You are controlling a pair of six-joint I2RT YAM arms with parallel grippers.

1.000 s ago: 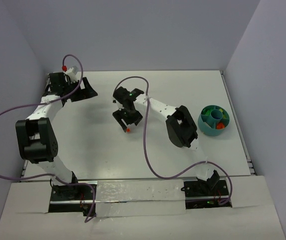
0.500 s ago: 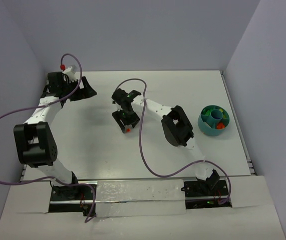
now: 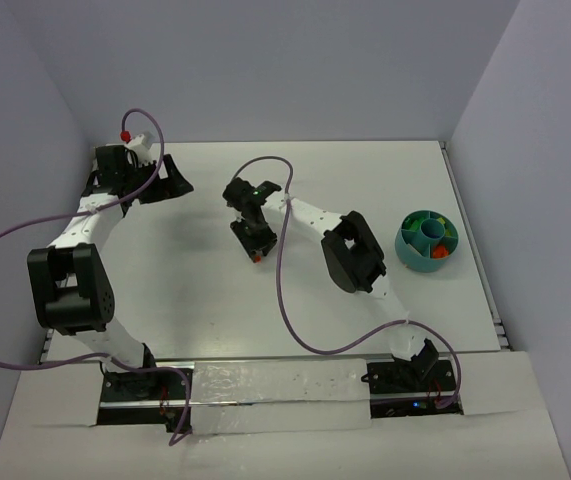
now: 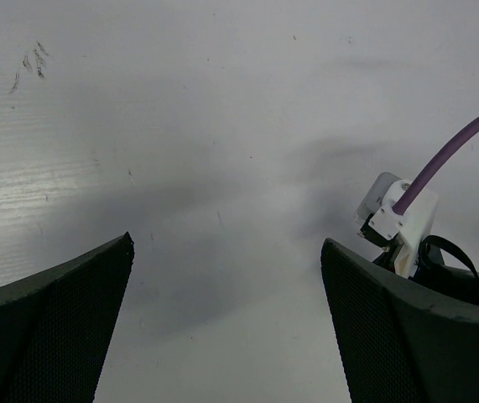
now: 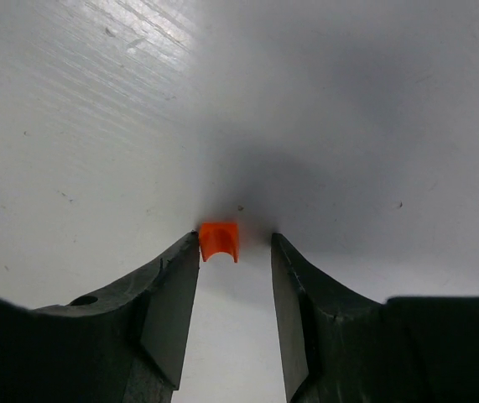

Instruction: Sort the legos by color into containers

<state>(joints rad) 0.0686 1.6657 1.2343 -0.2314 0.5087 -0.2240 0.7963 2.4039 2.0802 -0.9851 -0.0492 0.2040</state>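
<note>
A small orange-red lego (image 5: 219, 240) lies on the white table (image 3: 365, 180), seen from above just below the right gripper (image 3: 255, 245) as an orange-red lego (image 3: 255, 257). In the right wrist view my right gripper (image 5: 235, 243) straddles it: the left finger touches the brick's side, and a narrow gap remains at the right finger. The round teal-blue bowl (image 3: 410, 257) stands at the right, holding green legos (image 3: 425, 215) and an orange-red lego (image 3: 442, 251). My left gripper (image 3: 175, 178) is wide open at the back left, and in its wrist view the left gripper (image 4: 226, 243) holds nothing.
White walls close the table at the back and both sides. Purple cables loop from both arms over the table. The right arm's white cable plug (image 4: 398, 218) shows beside the left gripper's right finger. Faint scratch marks (image 4: 29, 67) dot the tabletop.
The right gripper's jaws have narrowed around the orange-red lego, and the gripper has shifted slightly left over it. The left arm moved slightly a second ago and then held still, gripper open.
</note>
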